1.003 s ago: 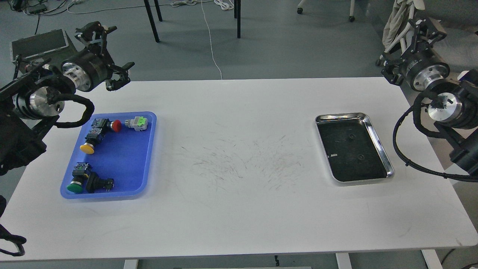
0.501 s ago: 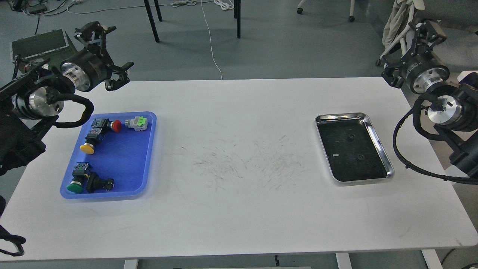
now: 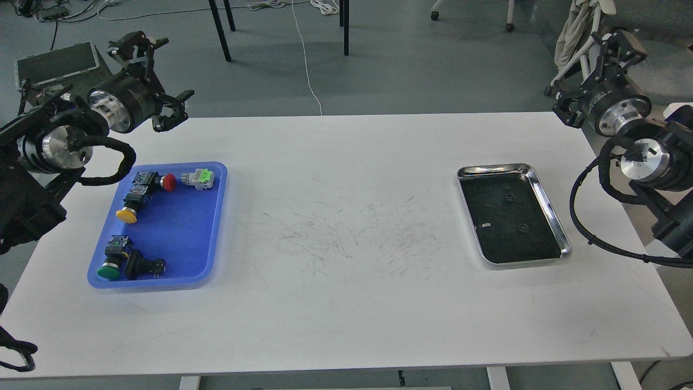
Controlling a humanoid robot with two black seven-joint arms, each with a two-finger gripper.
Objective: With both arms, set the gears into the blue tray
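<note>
Two tiny black gears lie on the black lining of the steel tray (image 3: 548,199) at the right: one gear (image 3: 509,199) towards the back, the other gear (image 3: 523,228) nearer the front. The blue tray (image 3: 181,230) sits at the table's left and holds several push-button switches. My left gripper (image 3: 160,75) hangs open above the table's back left corner, behind the blue tray, with nothing in it. My right gripper (image 3: 587,67) is open and empty, off the table's back right corner, well away from the gears.
In the blue tray lie switches with a red cap (image 3: 168,182), a yellow cap (image 3: 126,215), a green cap (image 3: 108,271) and a grey-green body (image 3: 199,178). The white table (image 3: 346,303) has scuff marks in its middle. Chair legs and cables stand on the floor behind.
My right arm has stayed in place, its gripper still open. The left arm, the gears and both trays have not moved.
</note>
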